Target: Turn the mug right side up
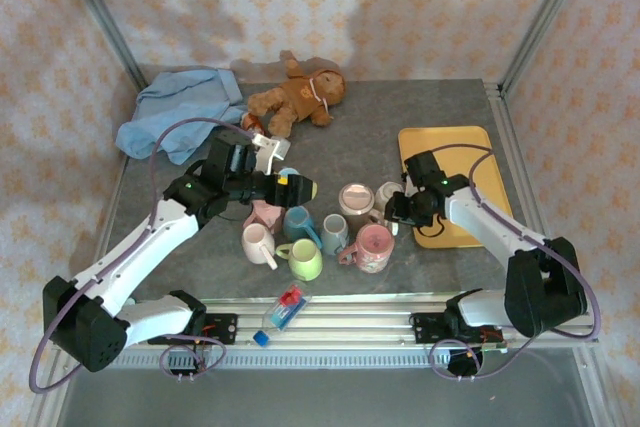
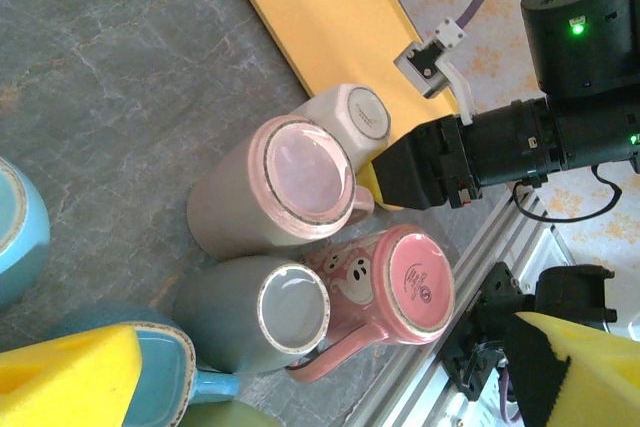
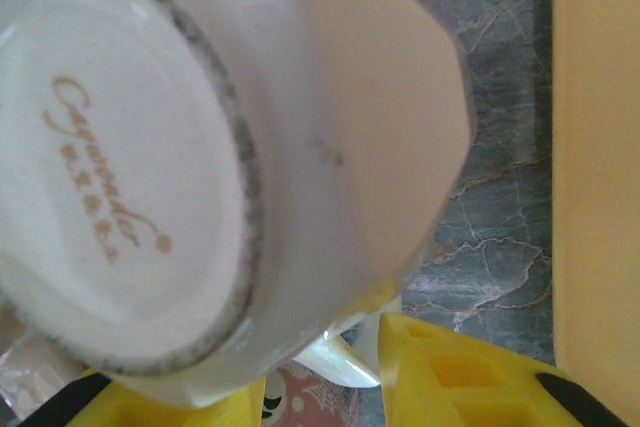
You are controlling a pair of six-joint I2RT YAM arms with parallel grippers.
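- My right gripper's [image 3: 322,392] fingers [image 3: 455,377] straddle the upside-down cream mug's handle; I cannot tell if they pinch it.
- My left gripper [image 2: 320,382] is spread wide over the mug cluster [image 1: 335,234].

Nine mugs [image 1: 305,260], one yellow tray [image 1: 450,142], one stuffed doll [image 1: 295,97], one blue cloth [image 1: 180,112], one small bottle [image 1: 285,309].

Grey table [image 1: 365,142] bears mugs [image 1: 305,260], tray [image 1: 452,147], doll [image 1: 297,97], cloth [image 1: 180,112].

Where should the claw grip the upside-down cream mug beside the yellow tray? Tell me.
Grip the cream mug by its handle, coming from the yellow tray side; a pale pink mug crowds its opposite side.
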